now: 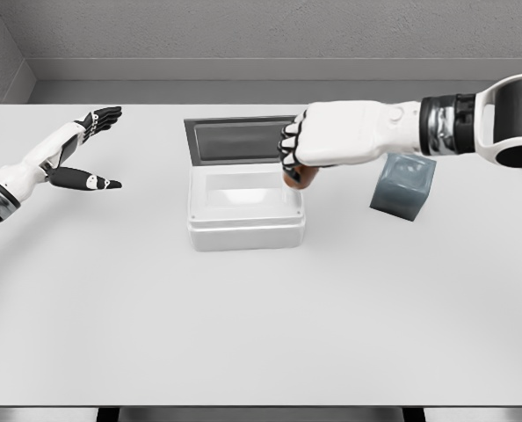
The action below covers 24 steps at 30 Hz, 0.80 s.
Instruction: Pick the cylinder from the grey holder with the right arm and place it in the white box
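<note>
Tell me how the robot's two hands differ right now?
The right hand is curled around a brown cylinder over the white box; the left hand is spread open, holding nothing. The right reaches mid-table; the left sits near the left edge. Both have white backs and black fingers.

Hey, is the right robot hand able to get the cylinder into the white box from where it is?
Probably yes. The right robot hand grips the brown cylinder over the white box's right rim, its lid open behind; nothing blocks the opening.

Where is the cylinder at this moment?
In the head view, the cylinder is held in the right robot hand, just above the right rim of the white box, left of the grey holder.
</note>
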Available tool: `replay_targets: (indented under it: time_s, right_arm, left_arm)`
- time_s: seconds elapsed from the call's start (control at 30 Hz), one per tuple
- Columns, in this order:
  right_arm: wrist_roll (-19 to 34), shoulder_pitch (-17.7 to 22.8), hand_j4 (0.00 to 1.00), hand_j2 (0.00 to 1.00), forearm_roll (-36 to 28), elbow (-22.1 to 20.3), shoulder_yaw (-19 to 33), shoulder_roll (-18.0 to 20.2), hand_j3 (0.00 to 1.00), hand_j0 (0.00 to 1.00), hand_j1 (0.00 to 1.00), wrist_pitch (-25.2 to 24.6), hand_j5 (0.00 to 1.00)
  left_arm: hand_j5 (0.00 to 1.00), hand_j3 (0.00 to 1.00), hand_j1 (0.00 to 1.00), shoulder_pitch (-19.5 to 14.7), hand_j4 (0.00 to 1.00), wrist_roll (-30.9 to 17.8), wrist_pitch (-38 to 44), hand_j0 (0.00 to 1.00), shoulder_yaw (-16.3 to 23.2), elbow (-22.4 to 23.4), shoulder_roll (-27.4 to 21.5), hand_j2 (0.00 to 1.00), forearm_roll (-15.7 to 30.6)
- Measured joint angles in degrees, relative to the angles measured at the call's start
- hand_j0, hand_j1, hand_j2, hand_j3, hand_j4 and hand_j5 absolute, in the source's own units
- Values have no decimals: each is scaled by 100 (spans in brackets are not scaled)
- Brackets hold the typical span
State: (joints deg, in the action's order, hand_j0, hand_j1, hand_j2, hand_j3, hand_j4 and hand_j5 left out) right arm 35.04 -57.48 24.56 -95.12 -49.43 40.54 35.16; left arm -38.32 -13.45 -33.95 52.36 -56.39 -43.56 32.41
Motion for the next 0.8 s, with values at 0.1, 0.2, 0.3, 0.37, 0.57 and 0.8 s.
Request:
replay_targets:
  time_s: [0.1, 0.2, 0.3, 0.37, 0.57, 0.8]
  right_arm:
    - [0, -35, 43, 43, 12, 23, -41, -90, 43, 43, 43, 0, 43]
    - [-1, -79, 43, 43, 20, 32, -123, -176, 43, 43, 43, 0, 43]
    - [-2, -79, 43, 43, 23, 90, -178, -225, 43, 43, 43, -1, 43]
    - [-1, -88, 43, 43, 29, 201, -194, -260, 43, 43, 43, 0, 43]
    - [-1, -97, 43, 43, 47, 440, -214, -399, 43, 43, 43, 1, 43]
    - [0, -123, 43, 43, 81, 655, -219, -541, 43, 43, 43, 0, 43]
  left_arm:
    - [100, 100, 100, 0, 100, 0, -7, 100, -2, 0, -4, 100, 2]
    - [100, 100, 100, 0, 100, 0, -14, 100, -3, 0, -6, 100, 3]
    - [100, 100, 100, 0, 100, 0, -17, 100, 0, 0, -5, 100, 4]
    - [100, 100, 100, 0, 100, 0, -18, 100, 1, -1, -3, 100, 4]
    - [100, 100, 100, 0, 100, 0, -19, 100, -1, 0, -1, 100, 5]
    - [100, 100, 100, 9, 100, 0, -19, 100, 2, -1, 0, 100, 3]
